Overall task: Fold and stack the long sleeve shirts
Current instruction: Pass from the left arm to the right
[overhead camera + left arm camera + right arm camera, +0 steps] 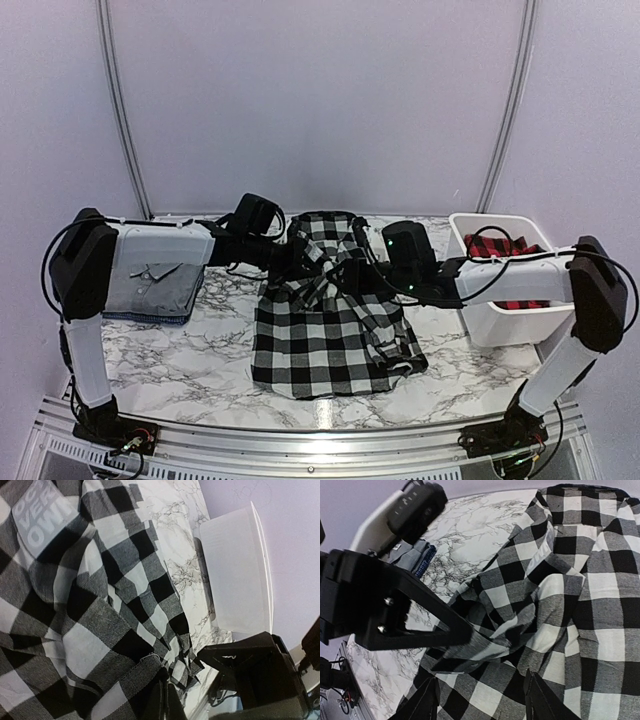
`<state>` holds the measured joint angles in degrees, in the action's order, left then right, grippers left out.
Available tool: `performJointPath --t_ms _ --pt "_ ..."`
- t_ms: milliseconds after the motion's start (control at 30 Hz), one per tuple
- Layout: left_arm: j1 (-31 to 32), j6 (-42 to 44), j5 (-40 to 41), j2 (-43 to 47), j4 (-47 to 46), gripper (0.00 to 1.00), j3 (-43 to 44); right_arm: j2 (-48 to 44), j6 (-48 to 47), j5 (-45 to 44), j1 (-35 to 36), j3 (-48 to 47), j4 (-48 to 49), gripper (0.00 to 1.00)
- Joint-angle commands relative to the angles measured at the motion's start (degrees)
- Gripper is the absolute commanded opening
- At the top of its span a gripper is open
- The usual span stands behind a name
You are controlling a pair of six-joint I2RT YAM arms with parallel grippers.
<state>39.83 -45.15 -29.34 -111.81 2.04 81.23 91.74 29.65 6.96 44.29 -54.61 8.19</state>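
Note:
The black-and-white checked flannel shirt (325,335) lies crumpled in the middle of the marble table. My left gripper (312,268) is shut on a fold of it near its upper middle; the left wrist view shows the closed fingers (167,700) pinching the cloth (100,630). My right gripper (350,277) is open just beside it, over the same shirt (560,605), with its fingertips (532,690) about half spread. The folded grey shirt (155,285) lies at the left under the left arm. The red-and-black checked shirt (500,247) sits in the white bin.
The white bin (510,315) stands at the right edge of the table and also shows in the left wrist view (235,575). The marble tabletop (170,350) shows around the shirts. White walls and two metal rails stand behind.

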Motion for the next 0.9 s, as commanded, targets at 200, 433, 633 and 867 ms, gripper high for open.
performJointPath --t_ms 200,433,633,867 --pt "1.76 -17.22 -0.28 1.88 -14.09 0.0 -2.67 2.73 4.21 -2.11 3.5 0.46 8.12 0.54" --pt "2.37 -23.73 -0.66 0.98 -19.54 0.0 -3.06 1.94 6.66 -6.04 3.65 3.33 10.24 0.54" --pt "3.65 -24.45 -1.42 -0.38 -20.19 0.0 -1.45 3.12 7.32 -6.7 3.82 2.15 10.55 0.54" --pt "4.77 -24.03 -1.61 -1.04 -20.32 0.0 -0.95 3.18 9.07 -12.22 3.9 2.28 9.35 0.55"
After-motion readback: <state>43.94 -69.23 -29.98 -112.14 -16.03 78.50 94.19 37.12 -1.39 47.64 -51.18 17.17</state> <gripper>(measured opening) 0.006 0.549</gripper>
